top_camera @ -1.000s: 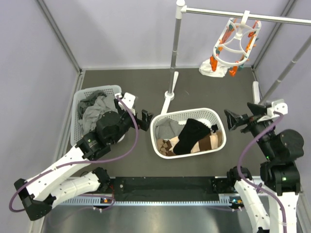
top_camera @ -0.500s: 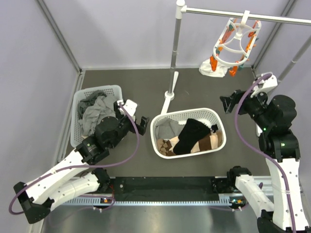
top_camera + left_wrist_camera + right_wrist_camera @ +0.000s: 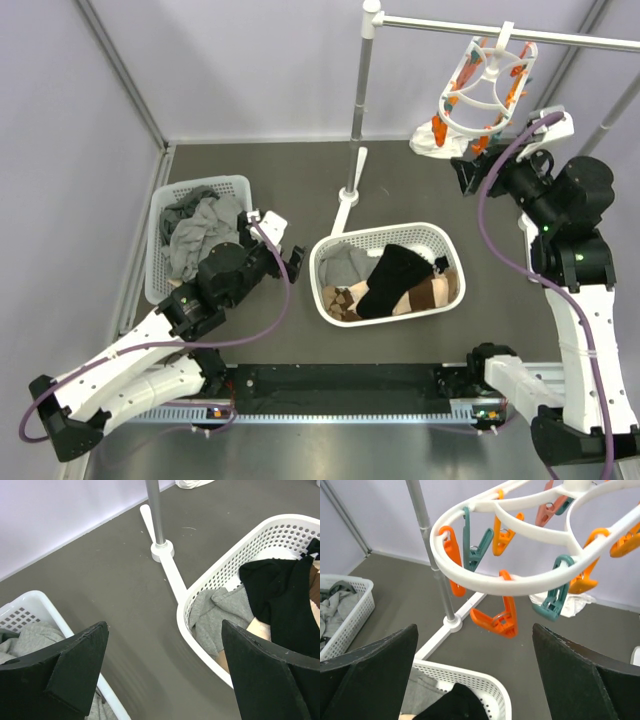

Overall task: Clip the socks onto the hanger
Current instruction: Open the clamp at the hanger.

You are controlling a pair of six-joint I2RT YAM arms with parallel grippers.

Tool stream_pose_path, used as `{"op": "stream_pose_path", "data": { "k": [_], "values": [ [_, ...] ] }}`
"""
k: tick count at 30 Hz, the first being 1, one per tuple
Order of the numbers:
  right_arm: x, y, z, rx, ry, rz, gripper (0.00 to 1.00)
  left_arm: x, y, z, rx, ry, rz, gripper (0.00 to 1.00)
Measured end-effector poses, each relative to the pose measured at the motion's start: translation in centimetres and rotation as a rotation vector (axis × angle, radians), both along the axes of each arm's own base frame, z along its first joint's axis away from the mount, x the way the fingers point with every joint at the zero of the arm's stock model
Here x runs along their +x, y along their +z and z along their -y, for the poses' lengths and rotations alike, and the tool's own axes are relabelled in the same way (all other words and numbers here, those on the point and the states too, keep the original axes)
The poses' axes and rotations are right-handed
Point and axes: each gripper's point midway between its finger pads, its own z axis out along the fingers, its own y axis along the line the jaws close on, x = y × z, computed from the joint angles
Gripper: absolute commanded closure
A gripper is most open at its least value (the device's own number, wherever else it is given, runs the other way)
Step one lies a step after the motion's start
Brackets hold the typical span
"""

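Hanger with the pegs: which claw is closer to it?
Right. The right claw sits just under the hanger; the left claw is far away between the two baskets.

We see no legible txt, labels, brand marks, nos. or signs in any view, incl. on the hanger [image 3: 530, 585] and mesh basket [image 3: 235, 555].

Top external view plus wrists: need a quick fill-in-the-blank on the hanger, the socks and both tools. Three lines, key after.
The white plastic oval hanger with orange and teal pegs shows up close in the ____ wrist view.
The long soft sock lying on top in the oval white mesh basket is ____.
The left tool and the right tool are both ____, holding nothing.
Missing words: right; black; open.
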Motion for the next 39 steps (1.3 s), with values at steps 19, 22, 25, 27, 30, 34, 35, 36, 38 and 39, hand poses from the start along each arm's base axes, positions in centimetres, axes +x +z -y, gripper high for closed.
{"op": "stream_pose_path", "data": {
  "k": [19,22,25,27,30,34,35,36,38,39],
  "values": [
    [1.6,1.5,-1.5,-0.014,0.095,0.076,0.27,-0.4,-0.4,0.9,0.008,-0.057,-0.006,0.01],
    [1.9,1.3,-1.6,-0.019,0.098,0.070,0.30,-0.4,-0.4,1.0,0.011,-0.062,-0.005,0.01],
    [2.4,0.8,-1.6,-0.028,0.099,0.059,0.34,-0.5,-0.5,1.0,0.012,-0.065,-0.005,0.01],
    [2.6,0.6,-1.6,-0.031,0.101,0.053,0.34,-0.5,-0.6,1.1,0.014,-0.068,-0.006,0.01],
    [2.8,0.4,-1.7,-0.032,0.106,0.047,0.35,-0.5,-0.5,1.1,0.011,-0.072,-0.002,0.01],
    [2.7,0.4,-1.9,-0.049,0.120,0.055,0.35,-0.6,-0.5,1.3,0.011,-0.080,-0.003,0.01],
    [2.7,0.4,-1.9,-0.055,0.123,0.058,0.35,-0.6,-0.5,1.3,0.010,-0.083,-0.003,0.01],
    [2.7,0.4,-1.9,-0.060,0.127,0.060,0.35,-0.6,-0.5,1.3,0.010,-0.084,-0.003,0.01],
    [2.7,0.3,-2.0,-0.071,0.135,0.063,0.35,-0.6,-0.5,1.3,0.010,-0.086,-0.004,0.01],
    [2.8,0.3,-2.0,-0.074,0.138,0.064,0.35,-0.6,-0.5,1.4,0.010,-0.087,-0.004,0.01]
  ]
}}
